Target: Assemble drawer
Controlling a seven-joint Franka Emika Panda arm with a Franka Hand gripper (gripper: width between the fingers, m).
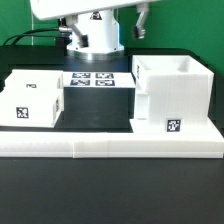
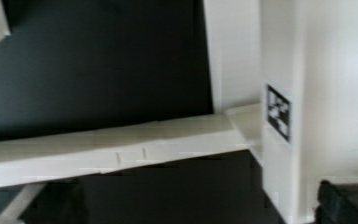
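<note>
The large white drawer shell (image 1: 175,92) stands at the exterior view's right, open at the top, with a square tag (image 1: 173,126) on its front. A smaller white box (image 1: 32,98) with its own tag stands at the exterior view's left. My gripper (image 2: 188,206) is open and empty, with its dark fingertips (image 2: 341,196) wide apart. It hangs high above the table beside the shell's wall (image 2: 309,70), whose tag (image 2: 279,112) shows in the wrist view. In the exterior view the open gripper (image 1: 143,20) shows at the top edge.
The long low white L-shaped rail (image 1: 110,147) lies along the front and also shows in the wrist view (image 2: 123,150). The marker board (image 1: 95,80) lies flat between box and shell, before the robot base (image 1: 95,35). The table is black.
</note>
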